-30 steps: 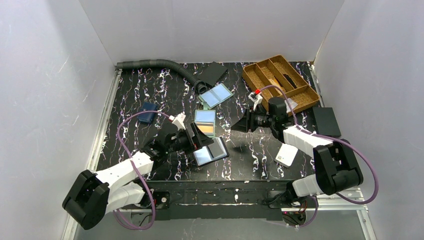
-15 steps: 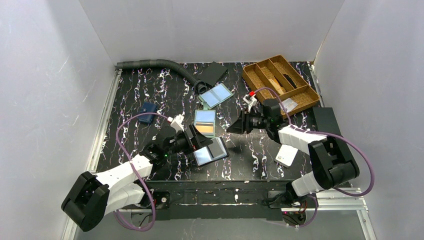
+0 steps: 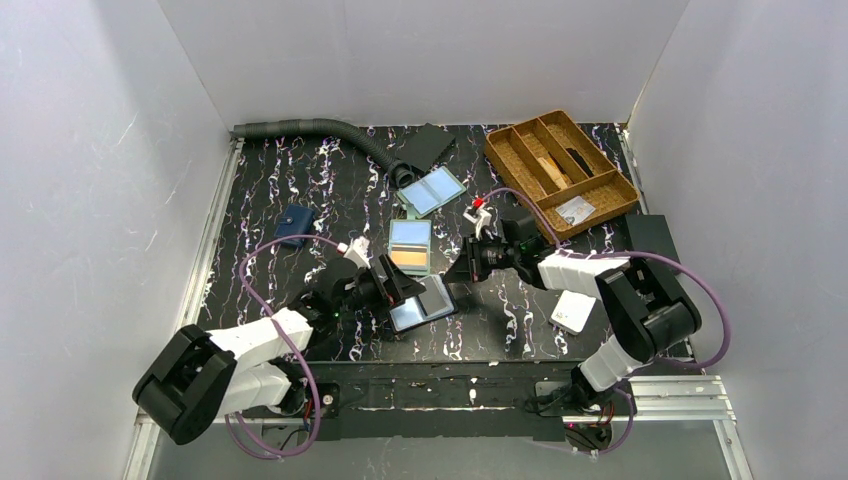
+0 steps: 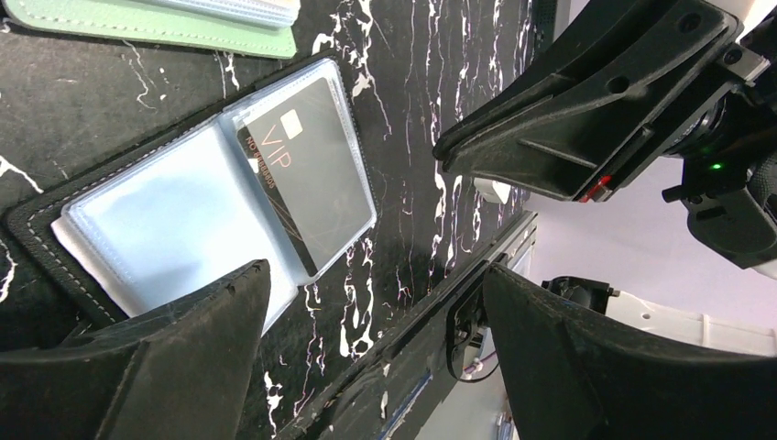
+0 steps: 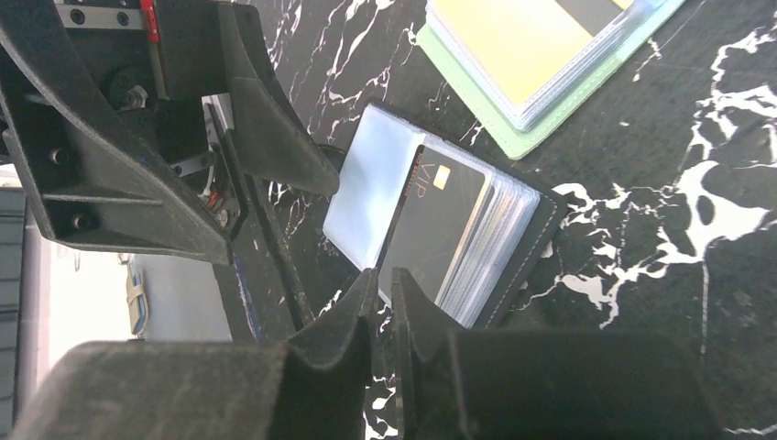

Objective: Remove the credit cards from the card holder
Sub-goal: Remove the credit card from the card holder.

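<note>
Where the white walls boxed it in, the table was black marble-print veined in white and purple. Mid-table lay the green holder, open and flat, with nothing in its far clear pocket and an orange card in the near one. Just nearer the arms, a black folder lay open, a black card lettered VIP in one clear sleeve. The left gripper hung over that folder, fingers spread wide and holding nothing. The right gripper pointed at the folder, fingers pressed almost together, with nothing seen between them.
</note>
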Robot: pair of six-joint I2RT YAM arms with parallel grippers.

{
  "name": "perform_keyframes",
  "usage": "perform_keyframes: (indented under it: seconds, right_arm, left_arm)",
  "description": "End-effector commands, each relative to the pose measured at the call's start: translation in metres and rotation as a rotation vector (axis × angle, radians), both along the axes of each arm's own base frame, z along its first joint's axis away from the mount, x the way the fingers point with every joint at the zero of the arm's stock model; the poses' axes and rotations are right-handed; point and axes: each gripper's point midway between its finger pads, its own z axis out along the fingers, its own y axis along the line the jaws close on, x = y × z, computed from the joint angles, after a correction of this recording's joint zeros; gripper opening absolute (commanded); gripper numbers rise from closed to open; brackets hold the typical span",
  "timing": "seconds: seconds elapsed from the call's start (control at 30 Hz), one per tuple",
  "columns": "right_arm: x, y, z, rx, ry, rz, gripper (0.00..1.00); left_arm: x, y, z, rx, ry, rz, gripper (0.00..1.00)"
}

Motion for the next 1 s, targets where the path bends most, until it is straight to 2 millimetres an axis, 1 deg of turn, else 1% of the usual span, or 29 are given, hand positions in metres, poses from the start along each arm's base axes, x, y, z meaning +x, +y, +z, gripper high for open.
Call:
perform_keyframes:
  seconds: [0.0,0.17,0.33,0.5,0.73,0.97]
  right_arm:
    - [0.003,0.014,0.003,-0.007,-0.048,0.046,0.17]
    - [0.001,0.017,-0.008,-0.036,-0.028,0.062,0.14]
    - [0.000,0.019,-0.014,-0.049,-0.017,0.073,0.14]
    - [0.000,0.020,-0.021,-0.069,-0.007,0.084,0.16]
    - [0.000,0.021,-0.027,-0.085,0.001,0.096,0.20]
    - [0.000,0.020,-0.031,-0.099,0.010,0.097,0.21]
  left_arm:
    - [0.005,0.002,0.000,-0.006,-0.019,0.038,0.83]
    - [0.007,-0.001,-0.006,0.001,0.002,0.036,0.77]
    - [0.006,-0.001,-0.011,-0.001,0.013,0.038,0.68]
    - [0.007,-0.003,-0.016,0.001,0.024,0.034,0.65]
    - [0.007,-0.005,-0.024,0.010,0.048,0.029,0.62]
    - [0.007,-0.006,-0.031,0.019,0.068,0.023,0.60]
